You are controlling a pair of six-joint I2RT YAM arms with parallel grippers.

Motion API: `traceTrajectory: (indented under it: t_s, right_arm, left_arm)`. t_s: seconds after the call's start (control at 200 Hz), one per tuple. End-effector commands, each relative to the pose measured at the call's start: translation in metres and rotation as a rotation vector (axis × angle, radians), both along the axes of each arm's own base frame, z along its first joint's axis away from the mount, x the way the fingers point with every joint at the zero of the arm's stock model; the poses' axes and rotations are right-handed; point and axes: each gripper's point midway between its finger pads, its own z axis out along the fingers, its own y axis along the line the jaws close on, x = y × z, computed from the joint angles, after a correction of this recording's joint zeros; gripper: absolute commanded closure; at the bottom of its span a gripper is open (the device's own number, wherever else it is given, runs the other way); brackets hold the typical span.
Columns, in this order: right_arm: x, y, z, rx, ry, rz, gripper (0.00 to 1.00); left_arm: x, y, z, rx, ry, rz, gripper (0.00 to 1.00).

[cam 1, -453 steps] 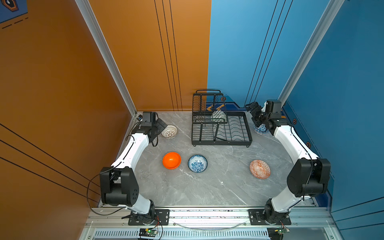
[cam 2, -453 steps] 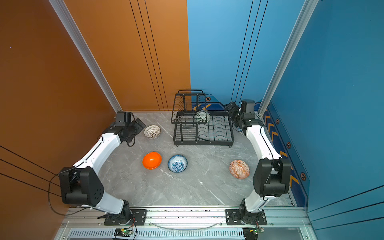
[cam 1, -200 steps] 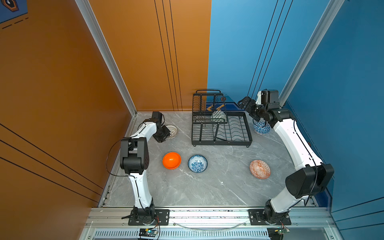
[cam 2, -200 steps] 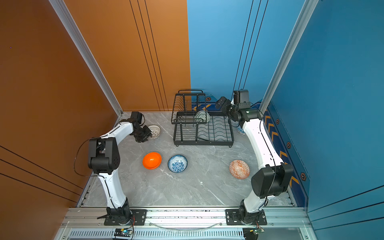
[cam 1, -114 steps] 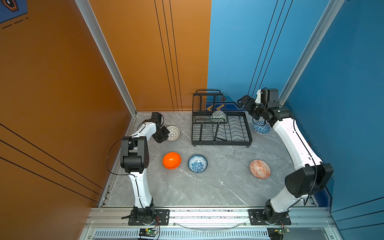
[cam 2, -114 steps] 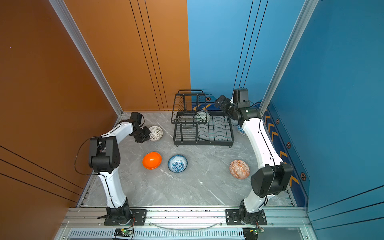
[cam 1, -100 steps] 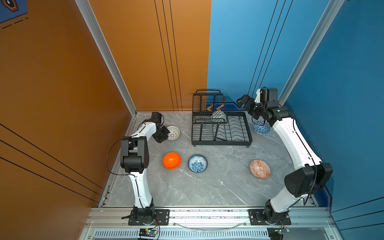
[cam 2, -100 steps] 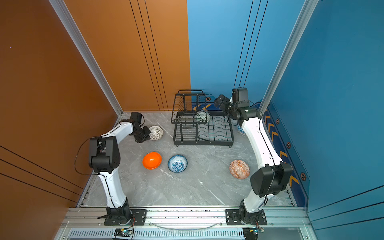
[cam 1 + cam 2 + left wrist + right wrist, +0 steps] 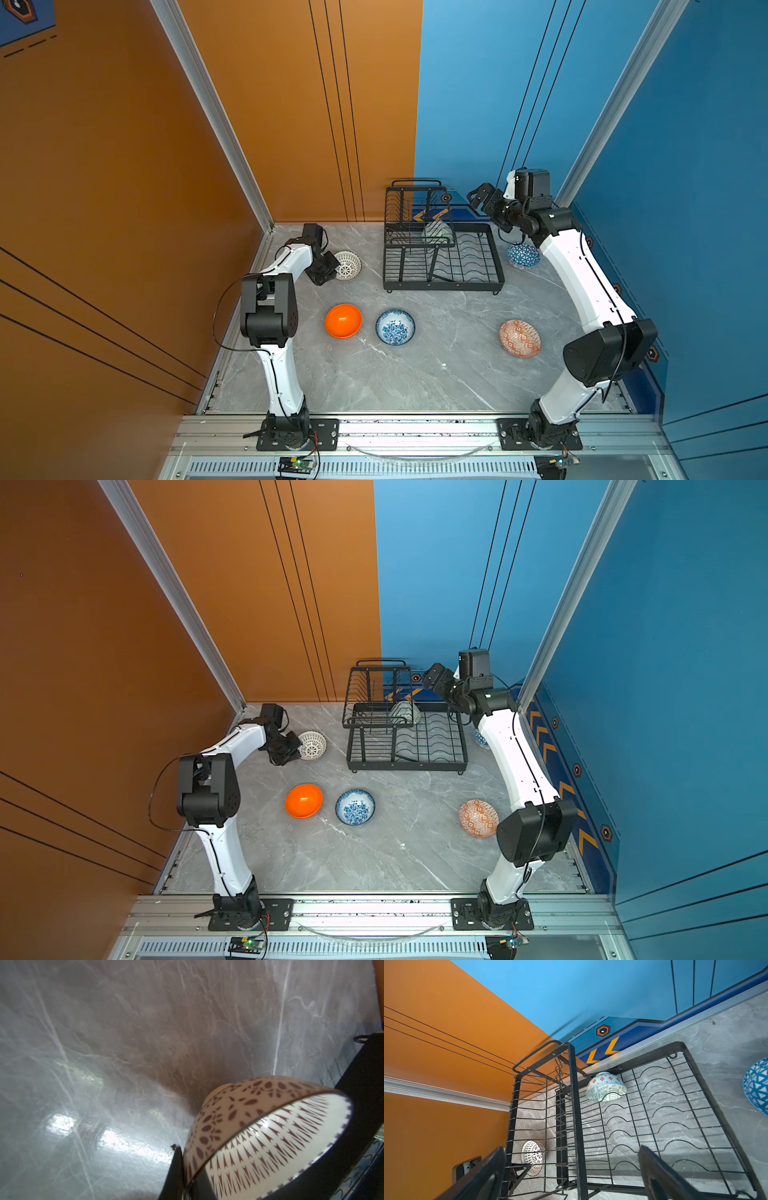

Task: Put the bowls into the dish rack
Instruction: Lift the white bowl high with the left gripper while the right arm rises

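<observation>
Top views: the rack [image 9: 440,283] [image 9: 407,766] stands mid-width at the far edge of the surface [image 9: 415,374]. The green bowl [image 9: 436,232] [image 9: 406,712] sits tipped in the base tray's far end, beside the upper tier. The left pincer [image 9: 328,270] [image 9: 293,748] is clenched on the rim of the lattice bowl [image 9: 347,266] [image 9: 312,745], which is tilted near the far left corner, apart from the rack. The right pincer [image 9: 478,195] [image 9: 434,675] hangs released and empty over the rack's far right corner. The triangle bowl [image 9: 523,255] lies between the rack and the right edge. The orange bowl [image 9: 343,321] and floral bowl [image 9: 395,327] lie side by side in front of the rack, leftward. The red bowl [image 9: 520,338] lies near the right edge. Left wrist view: the fingers [image 9: 176,1169] pinch the lattice bowl [image 9: 259,1126] at its rim, its foot showing; contact with the surface cannot be told. Right wrist view: the fingers [image 9: 660,1176] stand wide with nothing gripped. Beyond them the green bowl [image 9: 605,1086] leans mouth-down on the tray wires. The lattice bowl [image 9: 532,1157] shows through the upper tier. The triangle bowl [image 9: 758,1086] lies outside the rack.
</observation>
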Motion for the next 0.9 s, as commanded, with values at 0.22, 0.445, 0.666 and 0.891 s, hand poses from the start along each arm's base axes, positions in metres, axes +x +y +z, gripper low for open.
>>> traceTrajectory:
  t_s: [0.22,0.445,0.666,0.891]
  right_arm:
    - [-0.001,0.001,0.009,0.004,-0.012,-0.009,0.0]
    - [0.002,0.006,0.012,0.011,-0.016,0.003,0.0]
    - [0.007,0.009,0.025,0.068,-0.032,-0.012,0.0]
    - [0.011,0.021,0.063,0.212,-0.083,0.004,0.0]
  left_arm:
    - [0.048,-0.013,0.155,0.001,-0.459,0.041,1.0]
    - [0.051,-0.003,0.229,0.07,-0.674,0.086,1.0]
    - [0.061,-0.036,0.314,0.084,-0.995,0.04,1.0]
    - [0.058,-0.088,0.373,0.168,-1.211,-0.08,1.0]
